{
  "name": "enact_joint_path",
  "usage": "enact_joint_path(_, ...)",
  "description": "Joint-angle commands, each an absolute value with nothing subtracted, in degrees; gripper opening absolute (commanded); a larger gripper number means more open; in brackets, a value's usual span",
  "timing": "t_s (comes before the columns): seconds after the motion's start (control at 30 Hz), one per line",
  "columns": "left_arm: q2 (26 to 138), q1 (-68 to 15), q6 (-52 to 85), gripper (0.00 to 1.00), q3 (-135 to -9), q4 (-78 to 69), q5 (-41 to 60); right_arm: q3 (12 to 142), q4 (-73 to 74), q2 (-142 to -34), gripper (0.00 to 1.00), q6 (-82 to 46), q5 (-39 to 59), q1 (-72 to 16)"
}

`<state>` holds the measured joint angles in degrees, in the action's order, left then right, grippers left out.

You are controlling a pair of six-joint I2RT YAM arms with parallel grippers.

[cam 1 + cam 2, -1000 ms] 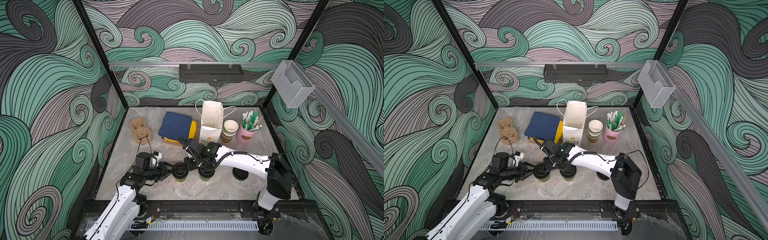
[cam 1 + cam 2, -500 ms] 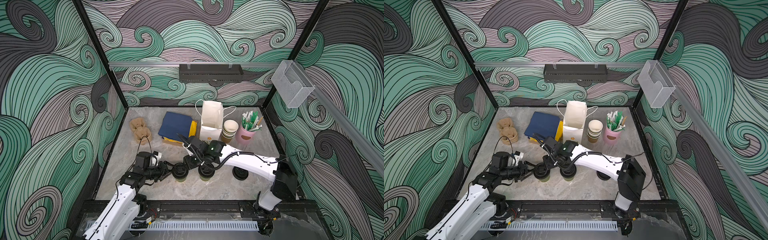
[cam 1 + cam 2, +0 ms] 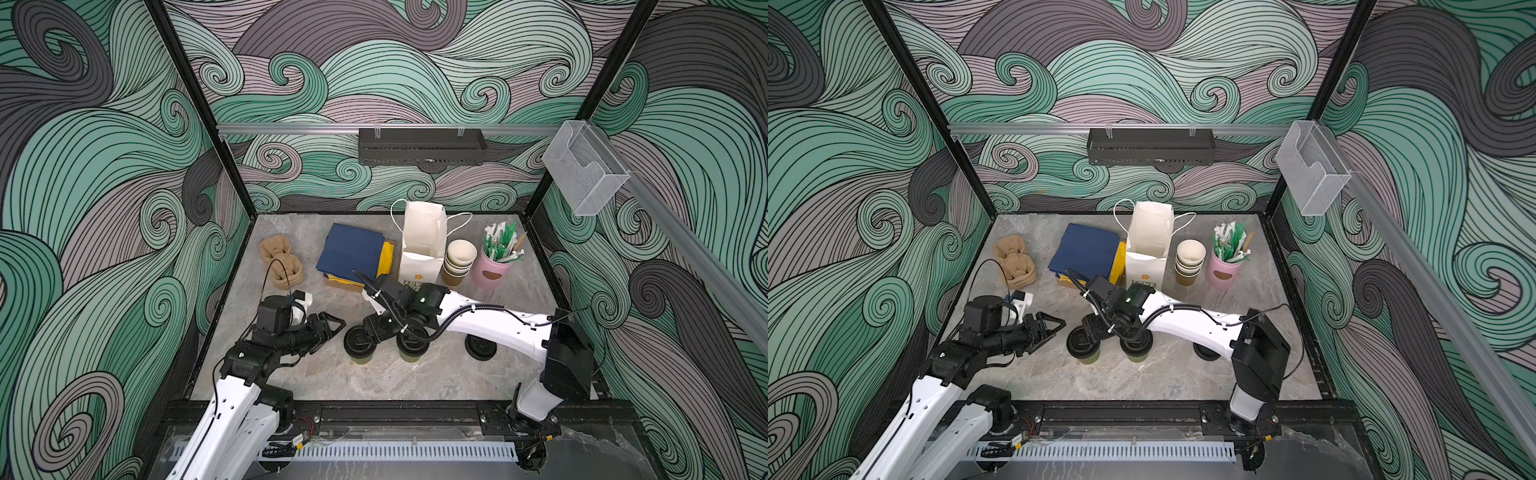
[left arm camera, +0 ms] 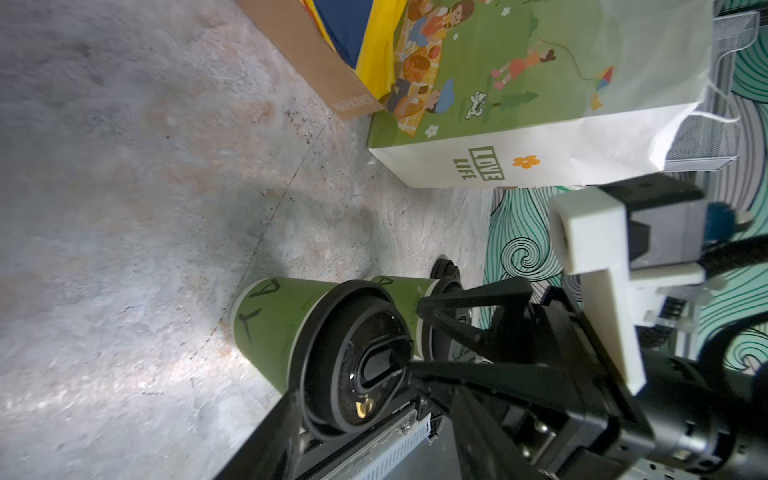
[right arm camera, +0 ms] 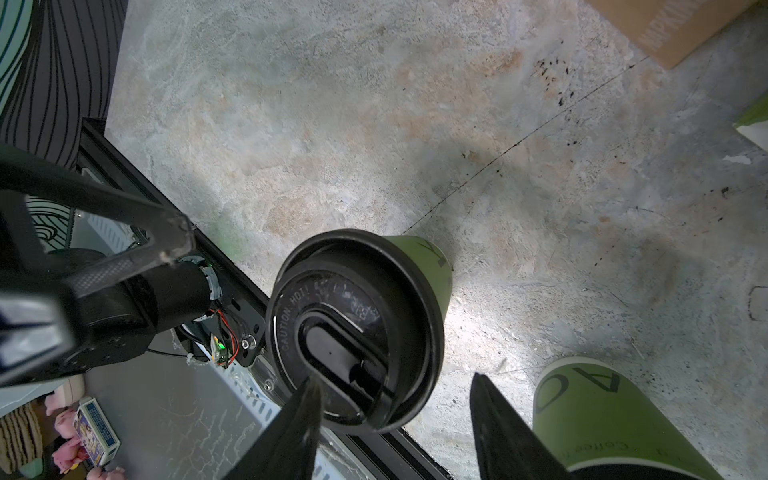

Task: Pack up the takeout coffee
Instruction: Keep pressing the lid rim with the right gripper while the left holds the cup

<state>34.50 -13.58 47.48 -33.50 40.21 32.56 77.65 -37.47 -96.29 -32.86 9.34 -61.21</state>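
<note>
Gaping apart: left claw (image 3: 337, 331), right claw (image 5: 395, 378); neither gripping cups (image 3: 358, 343) (image 3: 409, 356).

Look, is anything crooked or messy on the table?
The black lid on the green cup nearer the left arm looks a bit crooked, as if one side is not pressed down. Little dark specks are also scattered on the table near the cardboard box, like crumbs.

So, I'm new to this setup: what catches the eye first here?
Wild teal swirl walls surround everything. Front and middle on the table, a black-lidded green cup and its twin stand side by side, with the open left hand and right hand close by. A white paper bag stands behind.
</note>
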Motion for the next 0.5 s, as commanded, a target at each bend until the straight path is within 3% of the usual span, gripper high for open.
enact_joint_path(0.0,34.79,-14.32,44.52,0.57,-32.69,48.84,31.01,77.60,-37.72,-96.86,0.60,-32.26,9.48,-61.38)
enact_joint_path(0.13,35.23,-18.20,47.61,0.46,-31.86,46.59,30.60,77.50,-37.44,-96.86,0.60,-31.95,10.12,-61.40)
enact_joint_path(0.47,37.39,-23.84,50.65,0.37,-29.82,41.63,27.09,77.08,-37.12,-96.79,0.60,-31.86,10.37,-61.40)
